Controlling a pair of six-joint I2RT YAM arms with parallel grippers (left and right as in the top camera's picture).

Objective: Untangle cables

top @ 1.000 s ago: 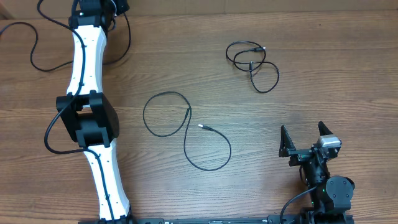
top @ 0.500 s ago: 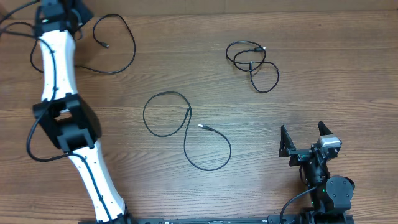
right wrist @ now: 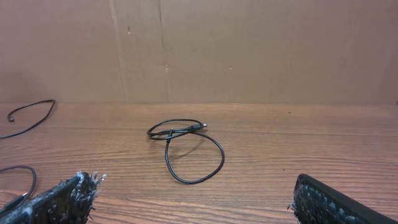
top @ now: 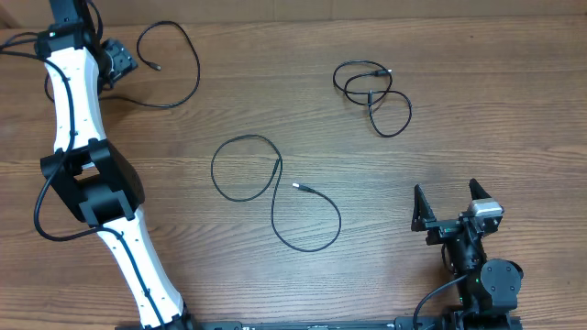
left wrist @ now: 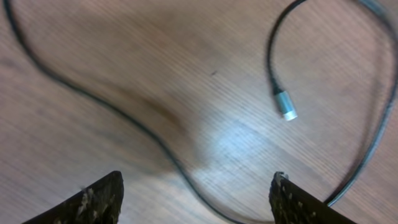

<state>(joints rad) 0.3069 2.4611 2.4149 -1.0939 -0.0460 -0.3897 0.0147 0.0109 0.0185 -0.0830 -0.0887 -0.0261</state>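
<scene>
On the table (top: 477,137), the left end effector (top: 117,60) hangs open at the far-left corner, over a loose cable (top: 196,64). The knotted cable (top: 370,92) lies far-right, ahead and a little left of the open right end effector (top: 449,203), which is nearer.

Overhead looks straight down; right wrist, low, shares the coiled cable (top: 371,103).

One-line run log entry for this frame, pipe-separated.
left tool: open, empty, above far-left cable | right tool: open, empty, parked | centre cable: spread out | far-right cable: overlapping loops, untouched
</scene>
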